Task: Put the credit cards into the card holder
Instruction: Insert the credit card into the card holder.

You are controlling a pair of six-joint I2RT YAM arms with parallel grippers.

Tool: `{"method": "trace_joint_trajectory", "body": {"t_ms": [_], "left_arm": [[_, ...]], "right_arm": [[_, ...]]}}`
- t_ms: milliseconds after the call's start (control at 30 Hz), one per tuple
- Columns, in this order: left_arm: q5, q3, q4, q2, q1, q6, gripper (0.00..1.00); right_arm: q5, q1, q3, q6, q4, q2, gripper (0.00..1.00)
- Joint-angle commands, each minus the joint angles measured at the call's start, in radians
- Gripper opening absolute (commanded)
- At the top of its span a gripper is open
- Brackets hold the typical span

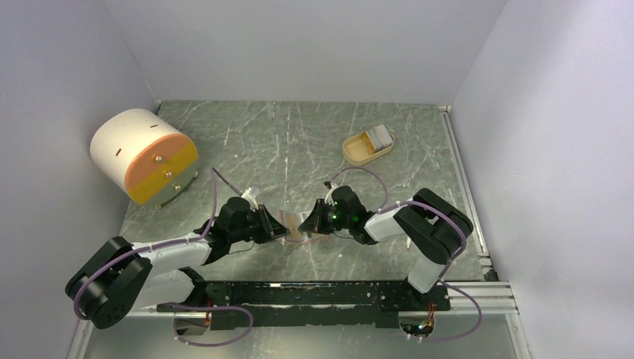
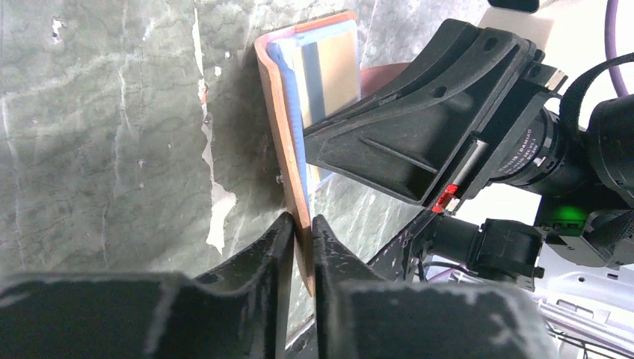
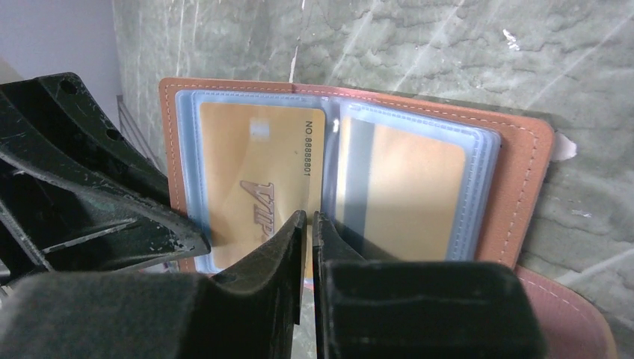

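The salmon-pink card holder (image 1: pixel 293 226) is held open and on edge above the table, between the two arms. My left gripper (image 2: pixel 301 224) is shut on the lower edge of its cover (image 2: pixel 280 112). In the right wrist view the card holder (image 3: pixel 523 172) shows clear sleeves with gold cards (image 3: pixel 250 172) inside. My right gripper (image 3: pixel 309 218) is closed to a thin slit on the lower edge of a sleeve near the fold. Light blue and white credit cards (image 1: pixel 379 136) lie in the beige tray (image 1: pixel 354 152) at the back right.
A big white-and-orange drum (image 1: pixel 146 155) with drawers stands at the back left. The two grippers (image 1: pixel 282 228) (image 1: pixel 305 224) are almost touching, with the left finger (image 3: pixel 90 202) close beside the right gripper. White walls enclose the marble tabletop.
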Motion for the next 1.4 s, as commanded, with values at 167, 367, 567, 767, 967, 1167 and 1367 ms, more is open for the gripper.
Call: {"method": "trace_joint_trajectory", "body": {"t_ms": [167,367,567,767,967,1167,1367], "left_arm": [[0.001,-0.002,0.059,-0.036,-0.005,0.02,0.23],[0.019,-0.008,0.09,-0.059,-0.004,0.04,0.13],[0.051,-0.005,0.15,-0.033,-0.003,0.065,0.09],[0.117,-0.022,0.29,0.036,-0.004,0.062,0.11],[0.119,-0.002,0.282,0.089,-0.005,0.083,0.09],[0.079,0.037,0.183,0.158,-0.004,0.09,0.09],[0.008,0.087,0.03,0.179,-0.004,0.097,0.09]], "right_arm": [[-0.061,0.001,-0.007,0.016,0.092,0.034,0.11],[-0.082,0.0,-0.011,0.031,0.125,0.06,0.12],[-0.075,0.0,-0.019,0.039,0.126,0.059,0.12],[-0.075,0.0,-0.028,0.041,0.132,0.059,0.12],[-0.078,0.0,-0.031,0.044,0.132,0.06,0.13],[-0.055,0.0,-0.029,0.025,0.091,0.037,0.16],[0.027,-0.001,-0.011,-0.047,-0.069,-0.049,0.24]]}}
